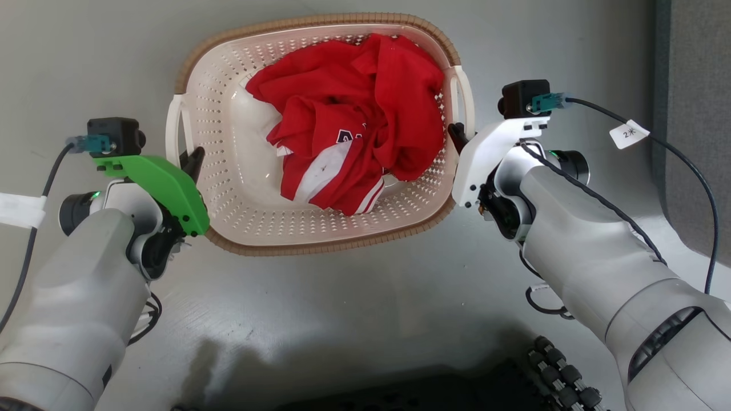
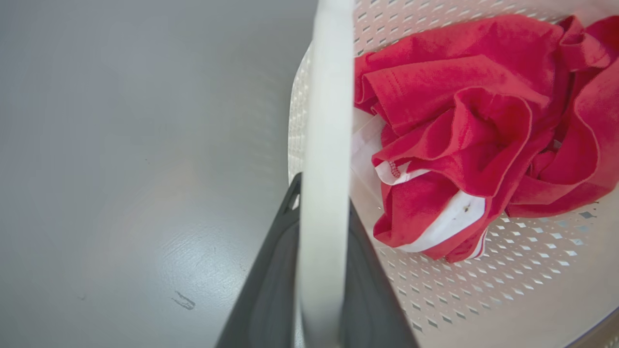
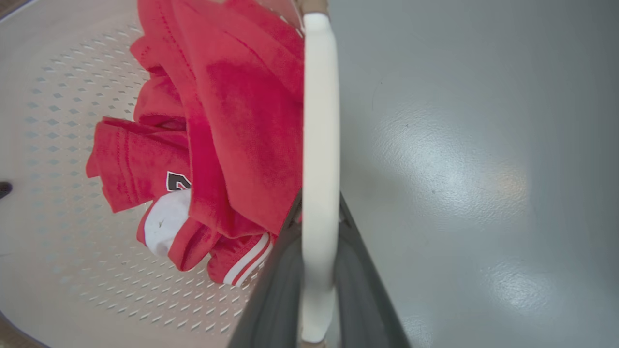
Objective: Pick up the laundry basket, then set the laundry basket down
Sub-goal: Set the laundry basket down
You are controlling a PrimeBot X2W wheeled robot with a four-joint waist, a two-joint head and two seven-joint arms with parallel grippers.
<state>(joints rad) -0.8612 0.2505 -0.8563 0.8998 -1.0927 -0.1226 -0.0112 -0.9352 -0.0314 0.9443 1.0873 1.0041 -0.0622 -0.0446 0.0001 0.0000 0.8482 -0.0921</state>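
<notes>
Leftmost, gripping the left handle (image 1: 171,123) of the laundry basket (image 1: 240,188) with the left gripper (image 1: 193,162), jaws narrow, dark fingers (image 2: 271,280) hugging both sides of the white loop. Hanging or sitting between the arms over the grey floor (image 1: 342,302); cannot tell which. Carrying a red shirt (image 1: 365,114) heaped toward the right wall. Pinching the right handle (image 1: 467,100) likewise with the right gripper (image 1: 457,134). Probably risking a tilt from uneven arm heights, a slide along those smooth loops, or dumping the shirt rightward.

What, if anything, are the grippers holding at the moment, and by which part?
The laundry basket: the left gripper clamps its left loop handle, the right gripper its right loop handle.
</notes>
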